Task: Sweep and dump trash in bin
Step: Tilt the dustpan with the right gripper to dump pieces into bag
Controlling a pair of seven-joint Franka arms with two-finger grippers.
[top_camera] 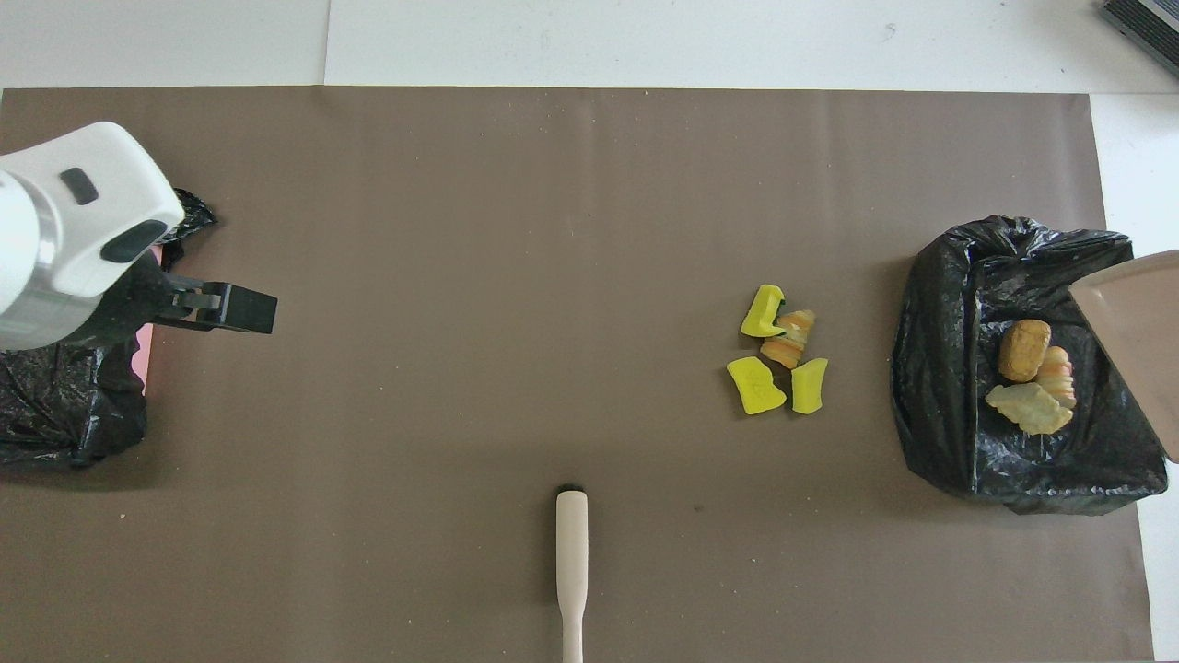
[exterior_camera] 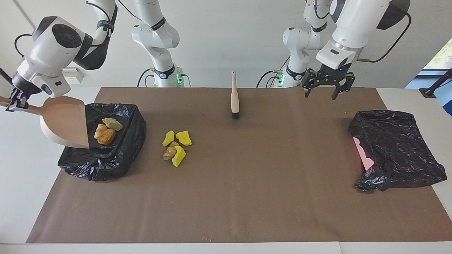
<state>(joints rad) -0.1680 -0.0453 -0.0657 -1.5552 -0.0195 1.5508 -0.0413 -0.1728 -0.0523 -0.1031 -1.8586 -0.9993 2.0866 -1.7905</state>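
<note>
Tilted steeply over the black-bagged bin (exterior_camera: 116,158) (top_camera: 939,368) is the pale pink dustpan (exterior_camera: 65,121) (top_camera: 1138,341). My right gripper (exterior_camera: 15,103) is shut on its handle, out past the bin's end of the table. Three golden-brown lumps of trash (exterior_camera: 106,130) (top_camera: 1030,378) lie inside the bin. More trash (exterior_camera: 175,148) (top_camera: 781,354), yellow sponge chunks around a bread lump, sits on the mat beside the bin. The brush (exterior_camera: 233,97) (top_camera: 572,562) lies on the mat near the robots. My left gripper (exterior_camera: 326,88) (top_camera: 221,307) hangs open and empty over the mat beside the second bag.
A second black bag (exterior_camera: 395,148) (top_camera: 64,405) with a pink edge showing lies at the left arm's end of the table. The brown mat (exterior_camera: 247,194) covers most of the table top.
</note>
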